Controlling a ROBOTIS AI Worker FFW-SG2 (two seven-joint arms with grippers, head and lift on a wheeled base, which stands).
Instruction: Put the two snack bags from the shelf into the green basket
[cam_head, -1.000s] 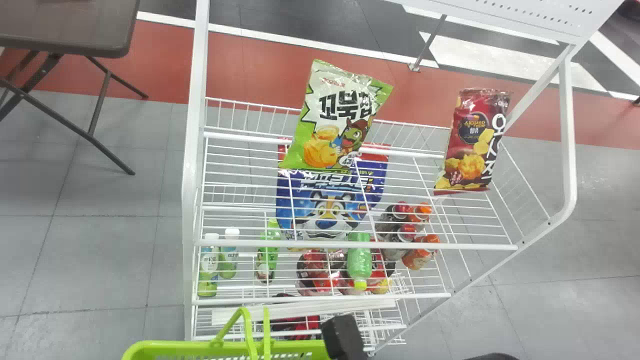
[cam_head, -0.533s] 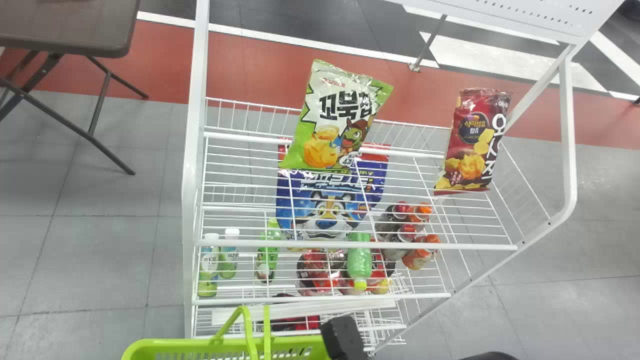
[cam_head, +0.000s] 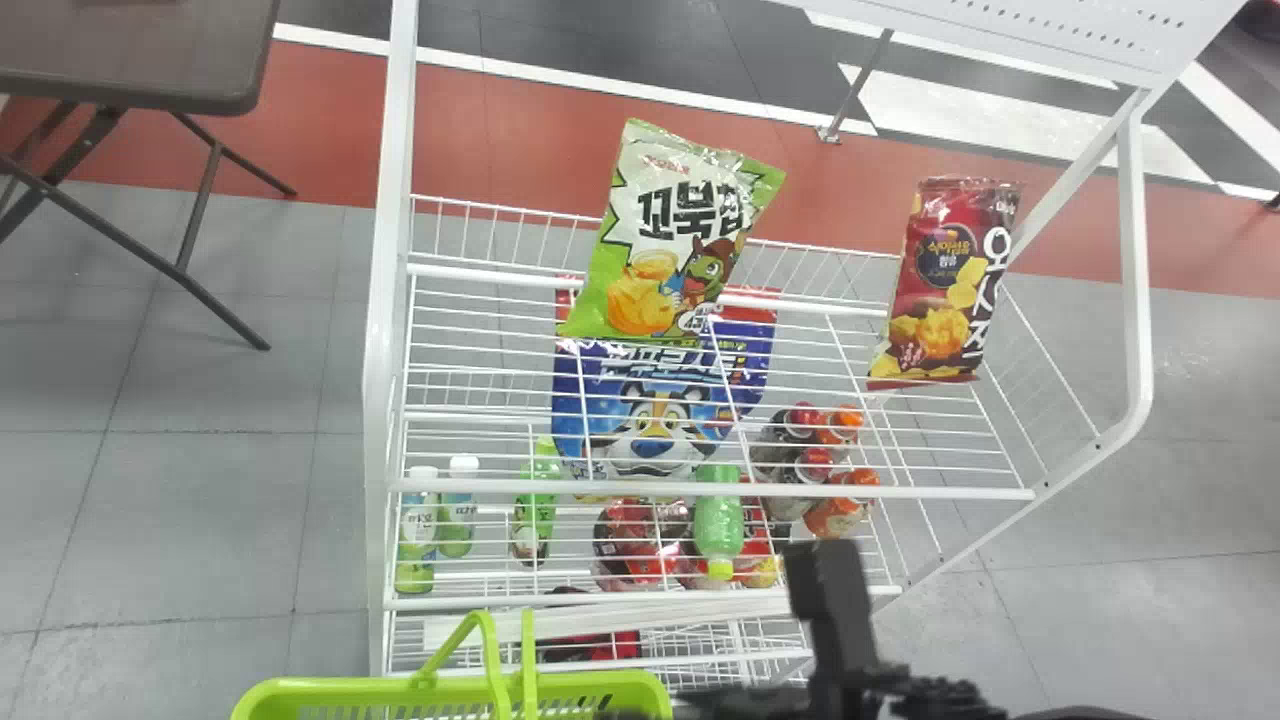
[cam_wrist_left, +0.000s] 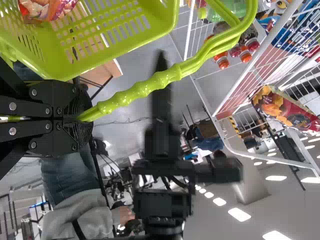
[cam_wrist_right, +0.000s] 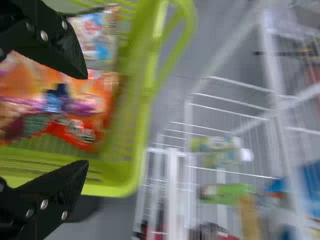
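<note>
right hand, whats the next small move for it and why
Probably raise the right hand clear of the green basket and toward the shelf. Its fingers stand apart, the red snack bag and green snack bag are on the shelf, and the left hand grips the basket's handle.

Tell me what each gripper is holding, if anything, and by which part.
The left gripper holds the green basket by its handle; the right gripper is open and holds nothing.
</note>
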